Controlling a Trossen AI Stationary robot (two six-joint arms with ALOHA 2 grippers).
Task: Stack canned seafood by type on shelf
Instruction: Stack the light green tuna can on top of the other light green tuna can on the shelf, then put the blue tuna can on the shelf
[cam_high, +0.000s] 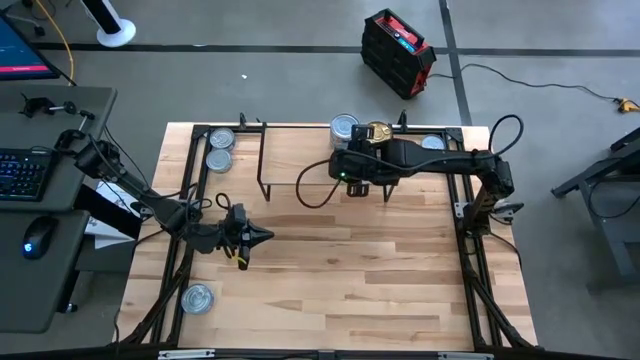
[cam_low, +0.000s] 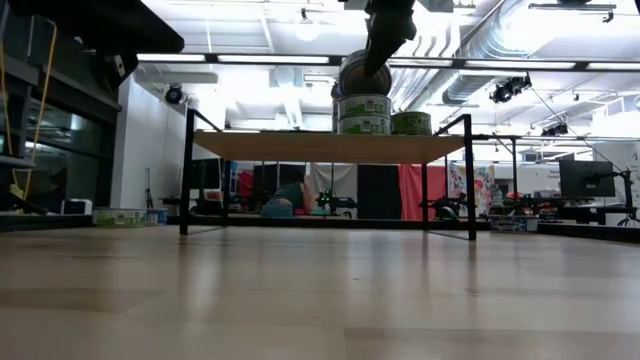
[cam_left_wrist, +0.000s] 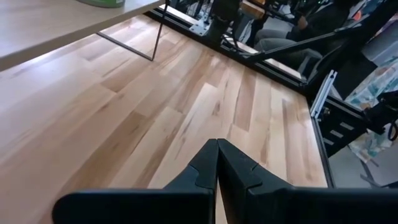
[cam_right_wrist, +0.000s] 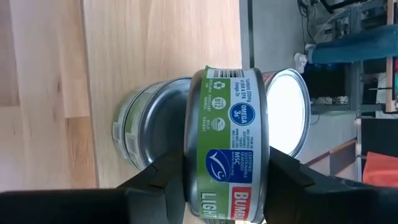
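Hidden or unclear: right gripper (cam_high: 361, 186) covers the right part of the shelf (cam_high: 300, 160) top in the high view; the tin (cam_right_wrist: 227, 146) it carries shows there only as a sliver, and in the low view (cam_low: 364, 72) its base is hard to separate from the stack (cam_low: 362, 113) just under it. Contact with the stack cannot be told.

Right fingers (cam_right_wrist: 155, 180): clamped on the tin's two flat faces, tin on edge, green and blue label band facing the wrist camera; label text cut off by the frame.

Left gripper (cam_high: 262, 236): resting over bare worktop (cam_high: 350, 270), fingers (cam_left_wrist: 205, 165) together, tips meeting in a point.

Tins counted
- on shelf, below the right fingers: two stacked, plus one single (cam_low: 411, 123) beside them in the low view
- beyond the right fingers in the wrist view: one silver lid (cam_right_wrist: 285, 112), one tin with concave grey end (cam_right_wrist: 152, 124)
- far corner of worktop, away from both grippers: two silver lids (cam_high: 220, 148)
- near edge, behind the left fingers: one (cam_high: 198, 297)

Materials: tins round, flat, metal, paper-banded; shelf a pale wood board on thin black wire legs; worktop striped light wood planks
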